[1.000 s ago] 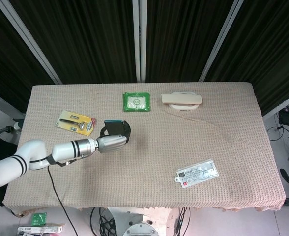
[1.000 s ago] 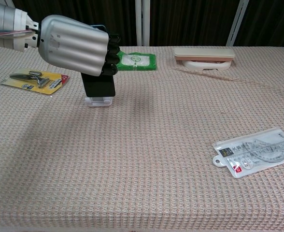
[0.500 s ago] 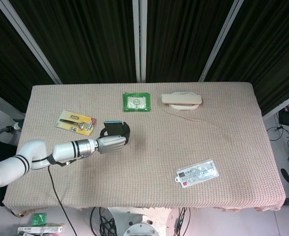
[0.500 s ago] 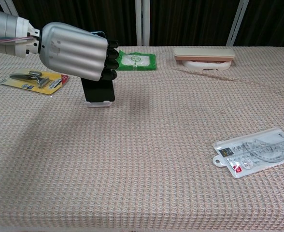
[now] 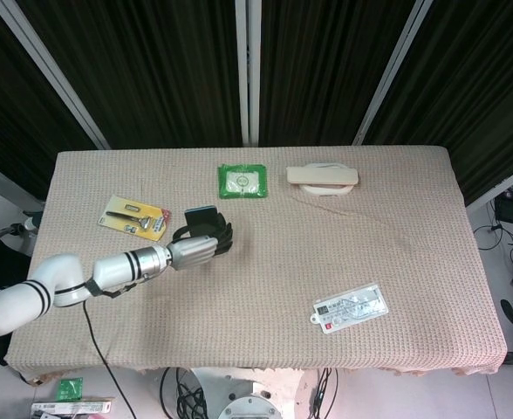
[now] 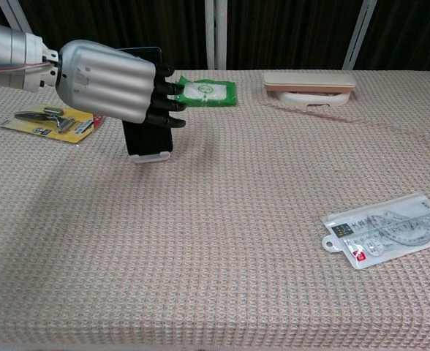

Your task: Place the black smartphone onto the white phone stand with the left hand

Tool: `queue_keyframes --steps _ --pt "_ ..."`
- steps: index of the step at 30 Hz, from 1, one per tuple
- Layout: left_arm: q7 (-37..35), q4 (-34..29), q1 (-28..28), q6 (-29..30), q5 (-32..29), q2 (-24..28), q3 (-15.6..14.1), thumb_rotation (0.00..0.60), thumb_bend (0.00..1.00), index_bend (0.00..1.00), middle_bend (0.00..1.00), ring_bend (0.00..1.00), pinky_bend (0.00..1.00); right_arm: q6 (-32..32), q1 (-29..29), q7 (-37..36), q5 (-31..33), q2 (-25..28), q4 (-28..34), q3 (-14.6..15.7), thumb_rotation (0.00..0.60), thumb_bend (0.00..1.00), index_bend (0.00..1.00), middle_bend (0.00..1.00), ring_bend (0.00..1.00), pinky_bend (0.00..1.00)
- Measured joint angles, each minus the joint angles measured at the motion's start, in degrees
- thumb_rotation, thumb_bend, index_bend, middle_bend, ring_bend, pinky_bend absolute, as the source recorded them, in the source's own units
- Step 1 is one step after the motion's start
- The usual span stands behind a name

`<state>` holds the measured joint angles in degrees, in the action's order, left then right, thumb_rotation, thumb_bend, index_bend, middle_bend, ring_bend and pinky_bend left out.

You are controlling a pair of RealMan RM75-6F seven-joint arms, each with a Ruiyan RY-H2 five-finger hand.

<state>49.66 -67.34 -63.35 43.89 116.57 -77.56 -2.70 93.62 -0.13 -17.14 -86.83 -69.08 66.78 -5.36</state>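
The black smartphone (image 5: 201,212) (image 6: 148,137) stands nearly upright, its lower edge in the white phone stand (image 6: 151,156) on the table's left half. My left hand (image 5: 197,249) (image 6: 109,79) is close in front of the phone, fingers stretched out towards the right and no longer wrapped round it. The hand covers the phone's middle in the chest view, and whether any finger still touches the phone cannot be made out. In the head view the stand is hidden. My right hand shows in neither view.
A yellow razor pack (image 5: 134,216) (image 6: 53,121) lies left of the stand. A green packet (image 5: 242,181) (image 6: 208,91) and a beige case (image 5: 322,177) (image 6: 308,84) sit at the back. A clear bag of rulers (image 5: 350,307) (image 6: 385,228) lies front right.
The left hand's fingers have uncurled from round the phone and straightened. The hand has drawn back slightly, and the phone stays standing on the stand.
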Motion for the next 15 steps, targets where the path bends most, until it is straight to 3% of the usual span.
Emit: queue_keyframes --steps 15 --pt "2.25 -6.16 4.84 1.98 -5.13 4.77 0.79 0.6 0.17 0.0 0.0 0.05 0.22 0.29 0.16 0.27 -0.4 -0.11 0.16 -0.22 0.6 0.16 0.0 0.0 0.0 0.0"
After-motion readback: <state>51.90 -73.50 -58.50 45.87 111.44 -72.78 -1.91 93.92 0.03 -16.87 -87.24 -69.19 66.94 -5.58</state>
